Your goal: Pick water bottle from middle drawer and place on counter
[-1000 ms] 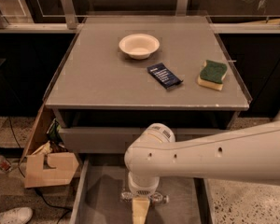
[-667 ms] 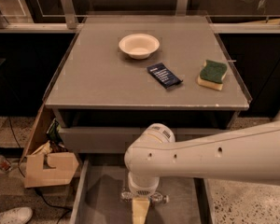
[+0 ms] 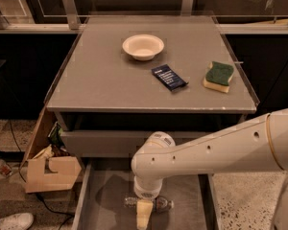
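Note:
The water bottle (image 3: 162, 204) lies on its side on the floor of the open middle drawer (image 3: 104, 196), near the bottom edge of the camera view. My gripper (image 3: 144, 213) hangs from the white arm (image 3: 221, 150) straight down over the bottle's middle and covers part of it. The arm reaches in from the right, below the counter's front edge. The grey counter (image 3: 105, 75) lies above and behind the drawer.
On the counter are a pale bowl (image 3: 143, 46), a dark blue packet (image 3: 169, 77) and a green and yellow sponge (image 3: 219, 76). A cardboard box (image 3: 52, 172) and cables sit on the floor left of the drawer. A closed drawer front (image 3: 101, 143) is above the open drawer.

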Controlling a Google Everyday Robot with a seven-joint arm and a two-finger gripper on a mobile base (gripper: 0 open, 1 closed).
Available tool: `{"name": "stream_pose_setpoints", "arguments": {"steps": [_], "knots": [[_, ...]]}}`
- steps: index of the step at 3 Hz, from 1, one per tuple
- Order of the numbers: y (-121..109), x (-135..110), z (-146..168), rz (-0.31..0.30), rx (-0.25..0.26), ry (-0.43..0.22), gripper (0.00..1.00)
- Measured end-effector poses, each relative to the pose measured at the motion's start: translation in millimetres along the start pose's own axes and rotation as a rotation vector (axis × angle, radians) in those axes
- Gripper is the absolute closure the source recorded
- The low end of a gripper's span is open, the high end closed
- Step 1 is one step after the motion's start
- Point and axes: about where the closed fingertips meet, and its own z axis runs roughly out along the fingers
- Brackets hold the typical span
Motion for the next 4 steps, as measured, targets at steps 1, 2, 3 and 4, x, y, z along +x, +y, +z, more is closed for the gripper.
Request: {"name": "stream_pose_setpoints", "arguments": {"steps": [1,2,3,4], "knots": [[0,0,0,0.000,0.000,0.000,0.00],[-19,17,44,0.045,-0.010,0.016,0.00],[-19,17,44,0.045,-0.010,0.016,0.00],[-31,17,80,0.057,-0.021,0.000,0.00]]}}
